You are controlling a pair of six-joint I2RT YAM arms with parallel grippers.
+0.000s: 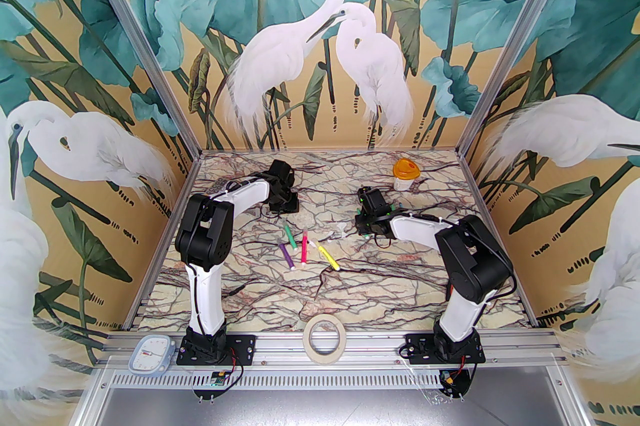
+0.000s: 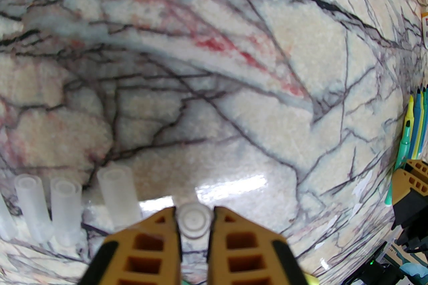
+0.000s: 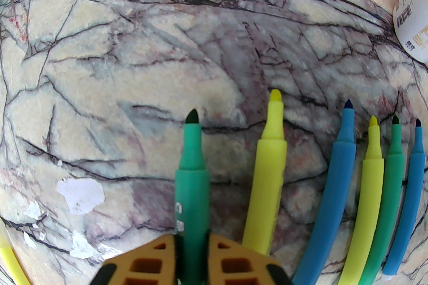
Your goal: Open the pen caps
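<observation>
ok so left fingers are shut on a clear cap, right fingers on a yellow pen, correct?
Wrong colour. The right wrist view shows the right fingers shut on the green pen; the yellow pen lies loose beside it. The left fingers are on a clear cap, as you said.

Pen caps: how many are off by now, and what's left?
Done: five uncapped pens lie in a row; several loose caps lie together. In hand: the right claw grips a bare-tipped green pen, the left claw a clear cap. Left: four pens mid-table, apparently still capped.
</observation>
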